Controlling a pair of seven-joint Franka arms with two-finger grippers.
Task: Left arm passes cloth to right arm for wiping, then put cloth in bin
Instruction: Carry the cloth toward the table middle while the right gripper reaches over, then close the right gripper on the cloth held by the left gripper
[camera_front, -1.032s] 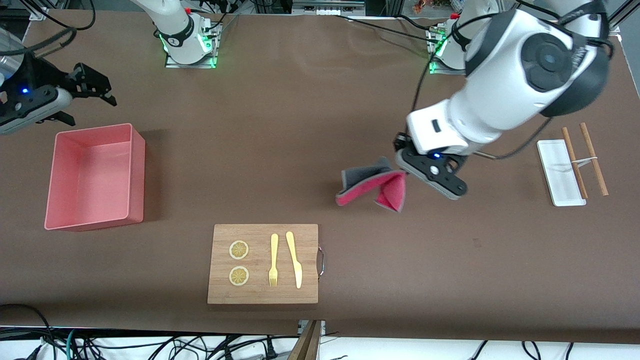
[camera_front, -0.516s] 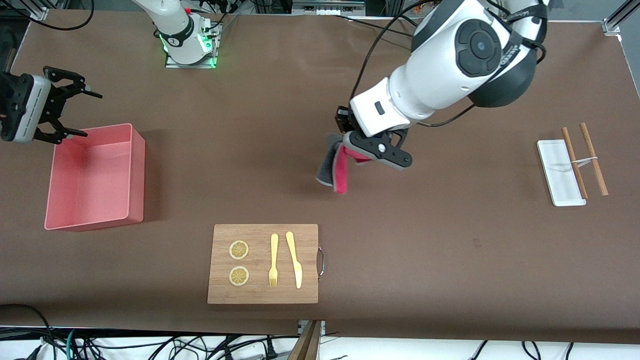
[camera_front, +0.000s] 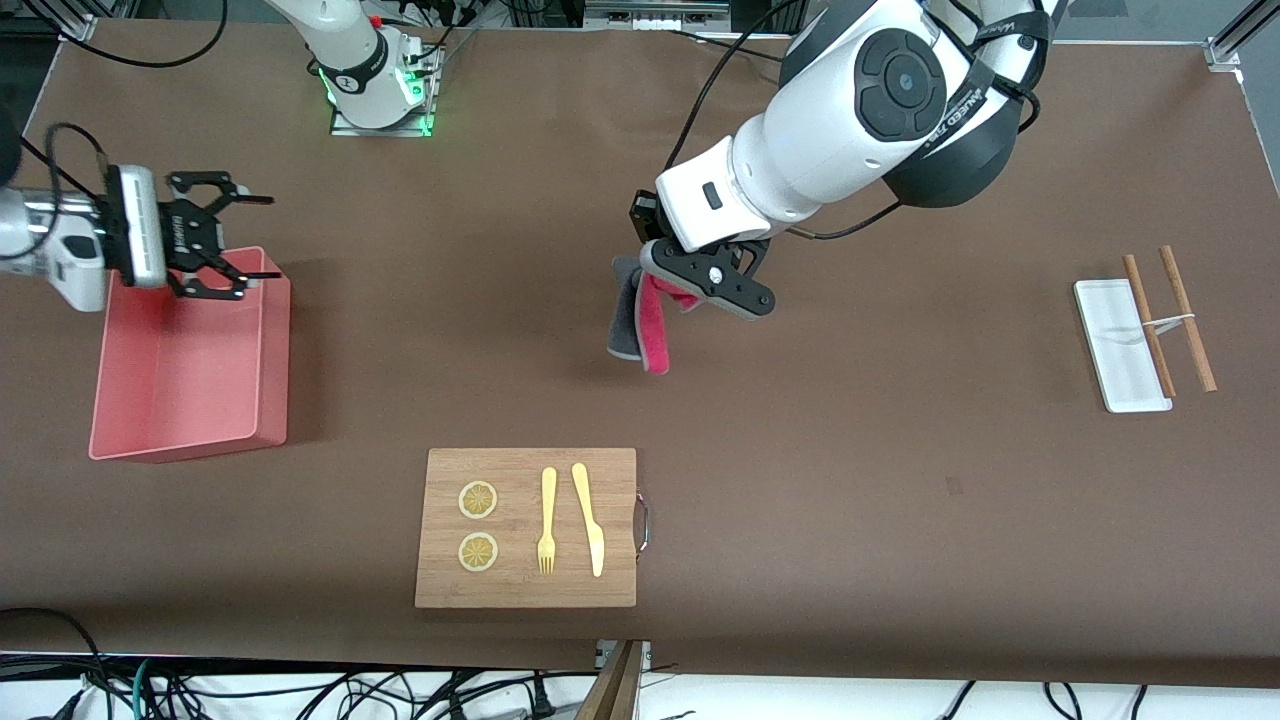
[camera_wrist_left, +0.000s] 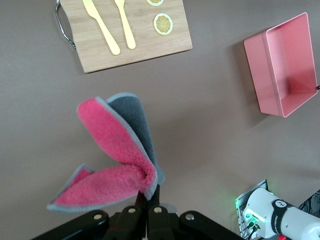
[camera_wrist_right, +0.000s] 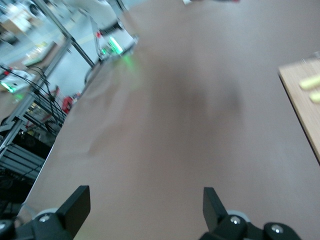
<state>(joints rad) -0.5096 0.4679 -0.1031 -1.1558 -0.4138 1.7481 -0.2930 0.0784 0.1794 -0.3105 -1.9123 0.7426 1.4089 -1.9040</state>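
Note:
The cloth (camera_front: 640, 322), dark grey on one face and pinkish-red on the other, hangs folded above the middle of the table. My left gripper (camera_front: 668, 291) is shut on its upper edge. In the left wrist view the fingers pinch a fold of the cloth (camera_wrist_left: 117, 145) at my left gripper (camera_wrist_left: 149, 196). The pink bin (camera_front: 272, 350) stands empty toward the right arm's end and also shows in the left wrist view (camera_wrist_left: 285, 65). My right gripper (camera_front: 272, 237) is open and empty over the bin's edge farthest from the front camera, pointing toward the cloth. In the right wrist view my right gripper (camera_wrist_right: 144, 206) has its fingers wide apart over bare table.
A wooden board (camera_front: 525, 580) with two lemon slices, a fork (camera_front: 547, 520) and a knife (camera_front: 588, 518) lies nearer the front camera than the cloth. A small white tray (camera_front: 1115, 350) with two wooden sticks along one side sits toward the left arm's end.
My left gripper carried the cloth from the left arm's side toward the table's middle; the cloth now hangs folded. My right gripper swung in from the table's end to over the bin's edge.

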